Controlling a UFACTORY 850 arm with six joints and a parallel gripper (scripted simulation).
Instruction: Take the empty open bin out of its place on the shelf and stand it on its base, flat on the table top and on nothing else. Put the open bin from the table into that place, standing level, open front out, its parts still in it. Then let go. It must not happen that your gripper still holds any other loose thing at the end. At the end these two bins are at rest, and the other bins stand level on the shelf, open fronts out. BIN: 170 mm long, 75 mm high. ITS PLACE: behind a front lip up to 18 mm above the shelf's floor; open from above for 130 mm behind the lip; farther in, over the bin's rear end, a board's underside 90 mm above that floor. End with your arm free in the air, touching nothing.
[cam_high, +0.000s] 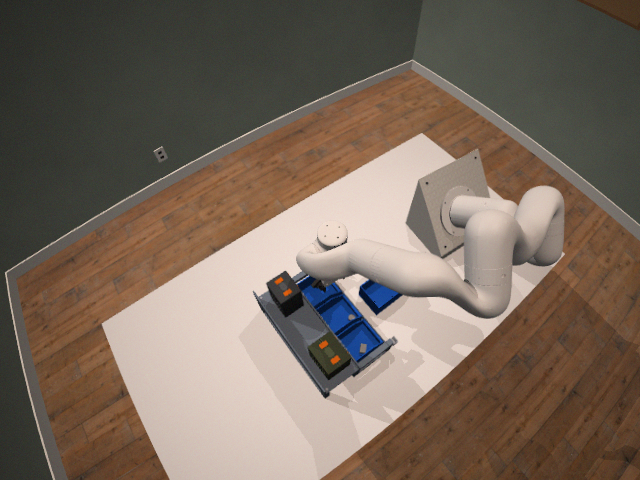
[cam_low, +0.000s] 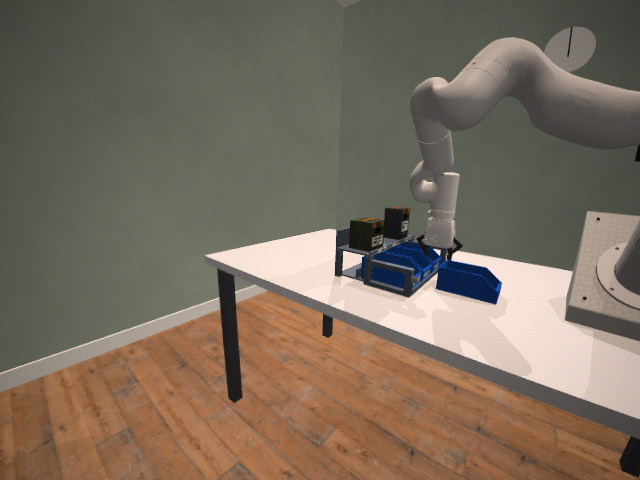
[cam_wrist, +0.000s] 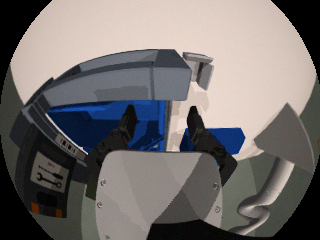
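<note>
The empty bin (cam_high: 316, 296) (cam_wrist: 75, 120) is blue and sits in the end place of the grey shelf (cam_high: 302, 330) (cam_wrist: 115, 87), beside the dark box; no parts show in what is visible of it. My gripper (cam_low: 438, 255) (cam_wrist: 161, 112) is open. Its fingers stand apart on either side of that bin's front edge and the shelf's lip, one over the bin's inside and one out over the table side. The other blue bin (cam_high: 378, 295) (cam_low: 467, 281) (cam_wrist: 220, 139) stands on the table in front of the shelf; the arm hides part of it, and its parts do not show.
Two more blue bins (cam_high: 338, 311) (cam_high: 354, 341) sit in the shelf, each with a small light part. On the upper board stand a dark box (cam_high: 285, 297) (cam_low: 397, 222) (cam_wrist: 47, 175) and a green box (cam_high: 330, 361) (cam_low: 366, 233). The arm's base (cam_high: 431, 217) is beyond the table bin.
</note>
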